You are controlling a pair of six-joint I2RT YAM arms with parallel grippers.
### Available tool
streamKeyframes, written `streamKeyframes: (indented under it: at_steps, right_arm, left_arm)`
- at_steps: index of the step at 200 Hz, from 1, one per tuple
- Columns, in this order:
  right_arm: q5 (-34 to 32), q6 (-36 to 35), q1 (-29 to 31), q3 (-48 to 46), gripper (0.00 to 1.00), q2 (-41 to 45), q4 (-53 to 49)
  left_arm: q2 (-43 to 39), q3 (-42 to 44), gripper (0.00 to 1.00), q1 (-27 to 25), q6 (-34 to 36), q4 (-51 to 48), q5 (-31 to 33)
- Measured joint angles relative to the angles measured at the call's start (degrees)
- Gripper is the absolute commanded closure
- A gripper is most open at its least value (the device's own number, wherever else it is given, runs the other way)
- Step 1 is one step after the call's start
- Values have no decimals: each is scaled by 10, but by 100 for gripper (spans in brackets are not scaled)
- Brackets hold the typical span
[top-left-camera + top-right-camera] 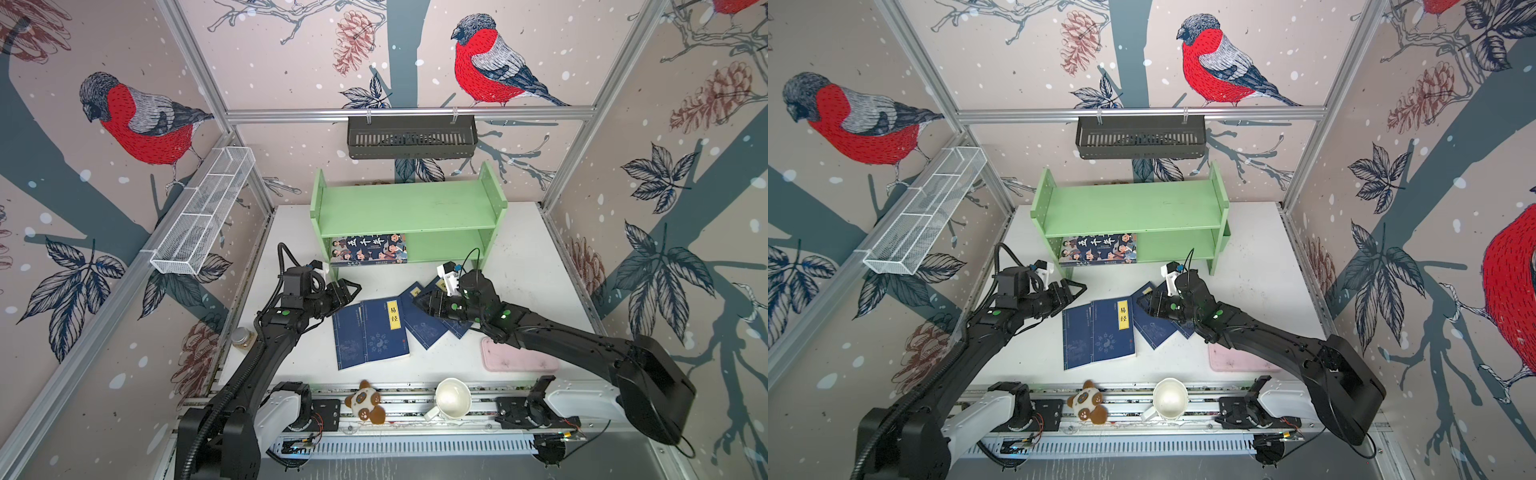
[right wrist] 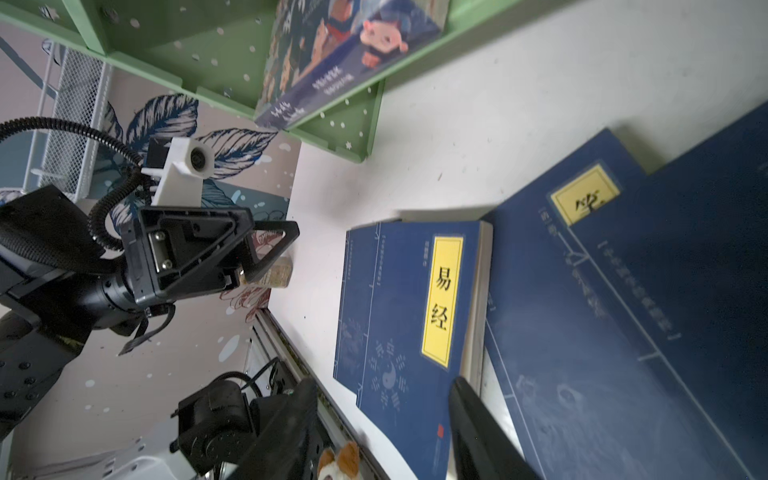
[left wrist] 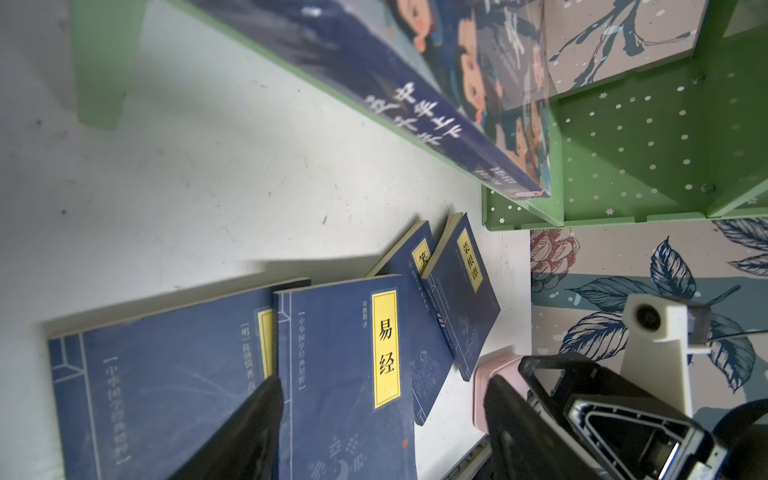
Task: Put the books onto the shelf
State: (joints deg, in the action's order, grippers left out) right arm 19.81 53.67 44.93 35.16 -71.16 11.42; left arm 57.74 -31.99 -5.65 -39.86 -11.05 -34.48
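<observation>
Navy matte paperbacks (image 1: 376, 336), flat green wooden shelf (image 1: 407, 203)

Shelf (image 1: 409, 208): wood under smooth, matt light-green paint. The cartoon-cover book (image 1: 368, 249) has a glossy cover that throws glare in the left wrist view; the navy books (image 1: 384, 332) have matt paper covers, faintly worn, with yellow paper labels. Table (image 1: 519, 266) white, matt, scuffed and speckled; pink tray (image 1: 519, 357) dull and smudged; frame rail (image 1: 407, 113) brushed metal; black basket (image 1: 411, 137) matt, slotted; white basket (image 1: 203, 212) fine wire mesh; mug (image 1: 451, 397) glossy white; panda toy (image 1: 365, 403) fuzzy plush cloth.
</observation>
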Motion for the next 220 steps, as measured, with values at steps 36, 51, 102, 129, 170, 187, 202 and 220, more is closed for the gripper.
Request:
streamKeyframes:
  at_steps: [36,51,102,129,170,187,202,220]
  right_arm:
    - [15,2,14,-20,46,6,-17]
    - [21,2,19,-21,46,0,-22]
    - [23,2,41,-14,46,-37,-37]
    - [22,3,46,-11,46,-68,-34]
    - [30,7,56,-9,46,-102,-5]
    - [41,7,60,0,47,-123,-2]
    - [46,7,63,10,48,-148,5]
    - [50,7,67,19,50,-177,9]
  left_arm:
    - [-25,61,23,-4,-24,14,3]
    - [-40,91,23,-10,-32,15,5]
    - [-45,131,23,-55,-30,31,15]
    - [-19,125,23,-65,-20,44,15]
    - [14,116,23,-75,-1,52,2]
    - [22,114,23,-80,9,54,0]
    - [31,110,24,-85,12,55,0]
    - [45,106,25,-89,16,55,0]
